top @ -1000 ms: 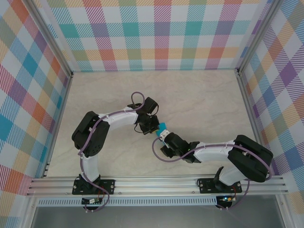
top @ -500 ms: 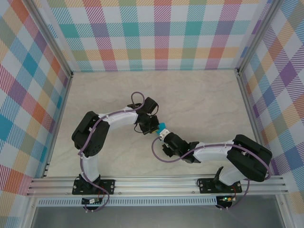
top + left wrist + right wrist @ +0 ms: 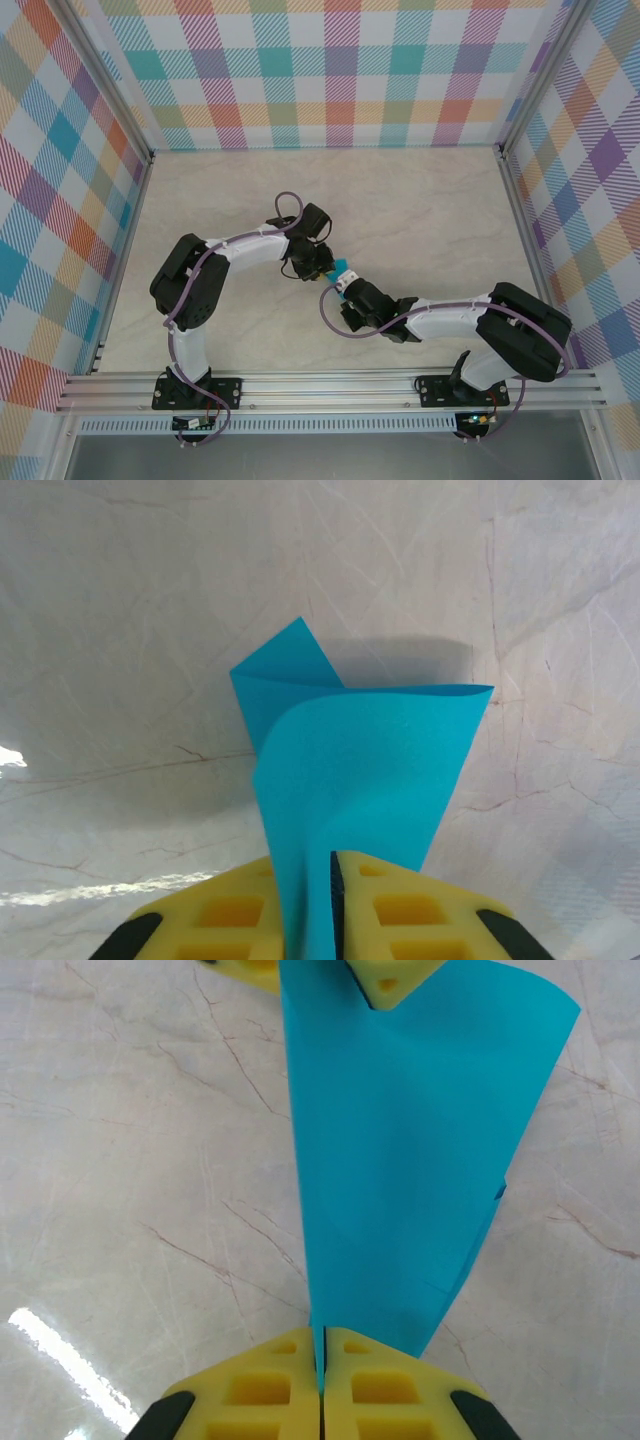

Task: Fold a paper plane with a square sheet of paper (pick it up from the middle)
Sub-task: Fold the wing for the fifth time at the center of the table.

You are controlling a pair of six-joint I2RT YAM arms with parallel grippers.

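Smooth matt square sheet of paper, glossy marble-look table

My top camera sits high behind the arm bases and looks steeply down over the whole surface from far off. The left wrist camera rides just behind the left end effector, very close, facing the blue paper. The right wrist camera sits likewise behind the right end effector, facing the opposite way. All three share that paper and the surface beneath it.
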